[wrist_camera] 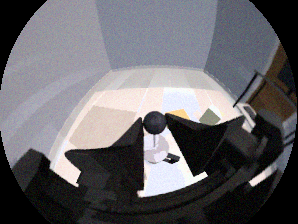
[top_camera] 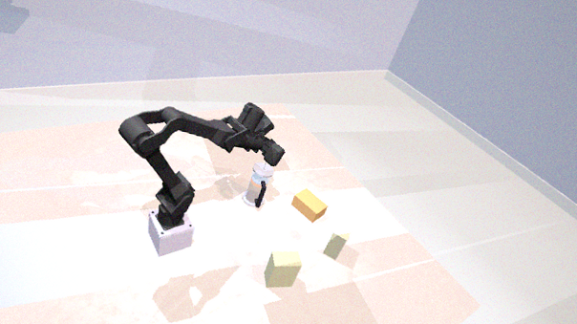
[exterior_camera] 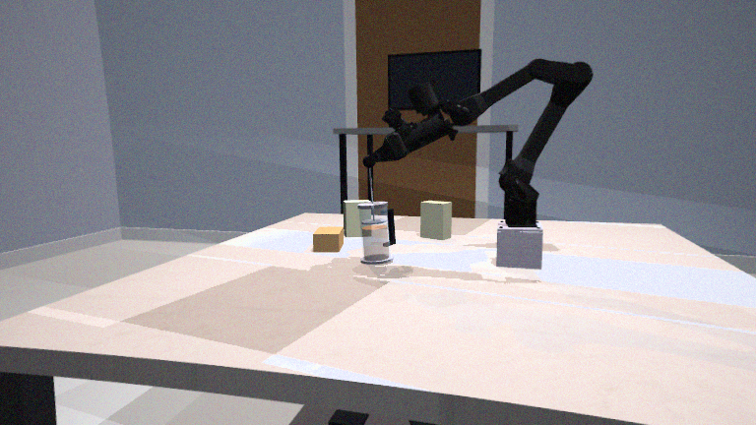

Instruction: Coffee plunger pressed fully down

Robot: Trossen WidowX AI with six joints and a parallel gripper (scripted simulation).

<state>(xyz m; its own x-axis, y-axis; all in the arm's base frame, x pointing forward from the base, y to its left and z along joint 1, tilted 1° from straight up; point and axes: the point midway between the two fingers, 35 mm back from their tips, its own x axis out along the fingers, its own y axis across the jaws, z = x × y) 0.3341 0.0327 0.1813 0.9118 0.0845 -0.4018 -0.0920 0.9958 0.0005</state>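
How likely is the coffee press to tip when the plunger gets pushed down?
Fairly likely if the push is off-axis: the coffee press is tall on a narrow base. Its rod is thin and long, so side load levers it. The hand grips a round knob, which may slip.

Our gripper (exterior_camera: pixel 369 159) is clamped on the plunger knob (wrist_camera: pixel 154 123), with the thin rod (exterior_camera: pixel 371 185) and the glass press (exterior_camera: pixel 376 232) directly beneath it, so straight down is the plunger's path. Above and to either side of the gripper we see open air. Low on the table (exterior_camera: pixel 475 337), an orange block (exterior_camera: pixel 327 238) sits just beside the press, and two pale green blocks (exterior_camera: pixel 436 218) (exterior_camera: pixel 352 216) stand beyond it. The arm's base pedestal (exterior_camera: pixel 519 245) stands well apart to one side.
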